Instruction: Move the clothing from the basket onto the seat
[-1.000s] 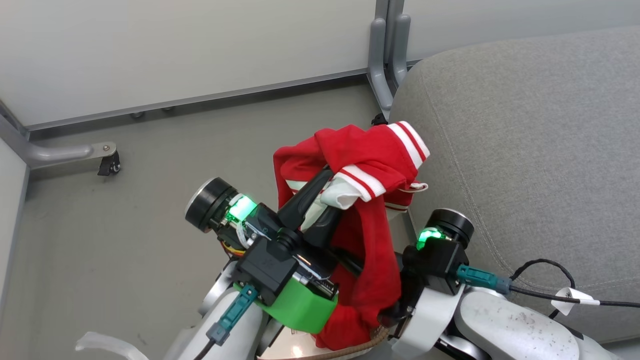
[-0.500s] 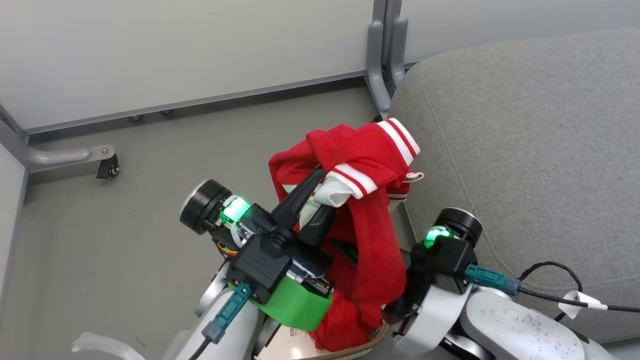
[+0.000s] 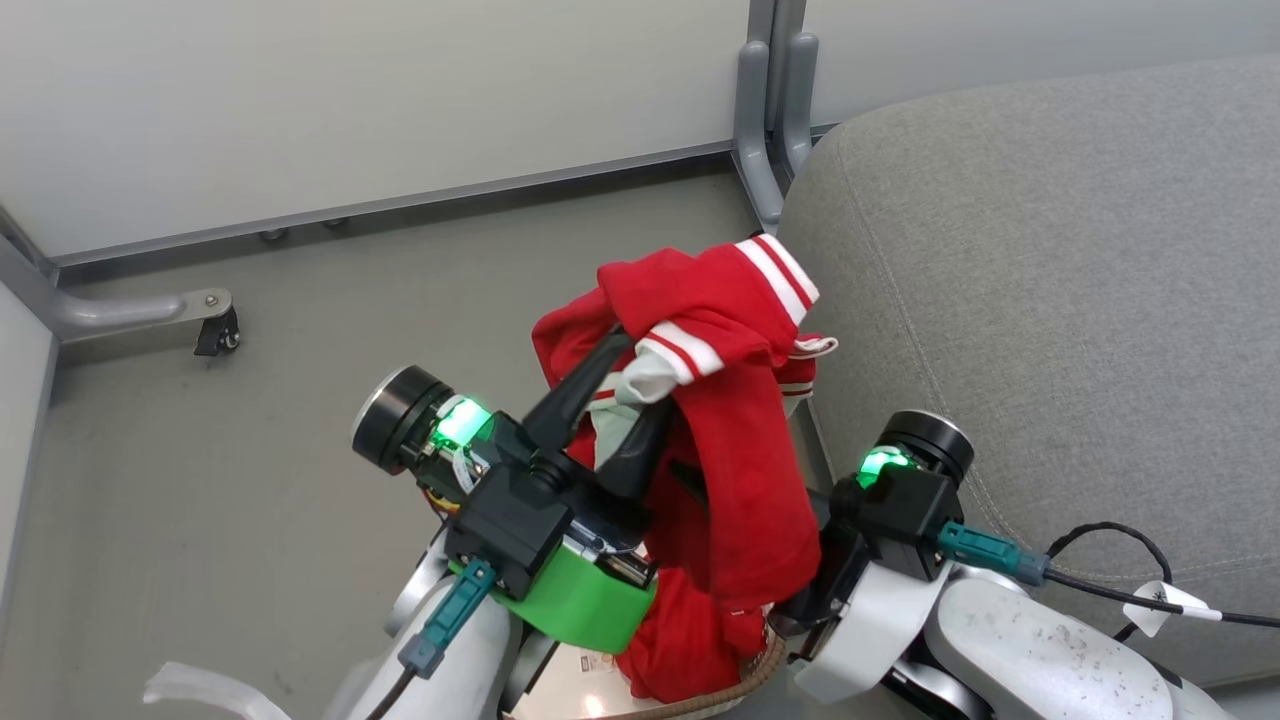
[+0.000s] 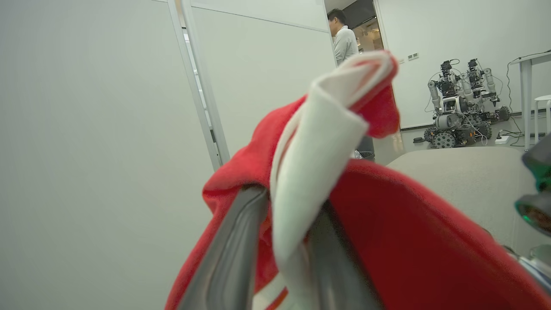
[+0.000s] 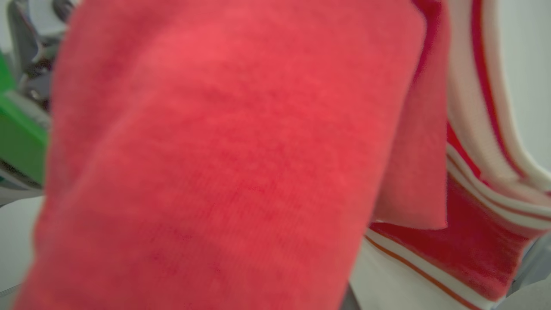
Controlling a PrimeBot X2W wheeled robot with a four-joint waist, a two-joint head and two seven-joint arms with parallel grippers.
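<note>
The bright-red soft clothing with white panels and red-and-white striped cuffs (image 3: 740, 440) hangs lifted in a bunch, its lower end trailing down inside the small basket with a brown woven-look rim (image 3: 752, 676) at the bottom edge of the head view. Its upper striped cuff lies against the left edge of the large light-grey upholstered seat with a stitched seam (image 3: 1050, 300). The left gripper (image 3: 640, 372) has its two long dark fingers opening around a white fold of the clothing. In the left wrist view that fold (image 4: 301, 193) is between the grey fingers (image 4: 232, 258). The right gripper (image 3: 830, 572) sits just beside the hanging cloth with its fingers buried under red fabric, so I cannot tell how its jaws stand; its own camera shows blurred red cloth (image 5: 215, 172). A white tag on the black cable (image 3: 1160, 597) bears a mark too small to read. Farther off stand a person (image 4: 344, 41) and parked wheeled robots (image 4: 460, 107).
</note>
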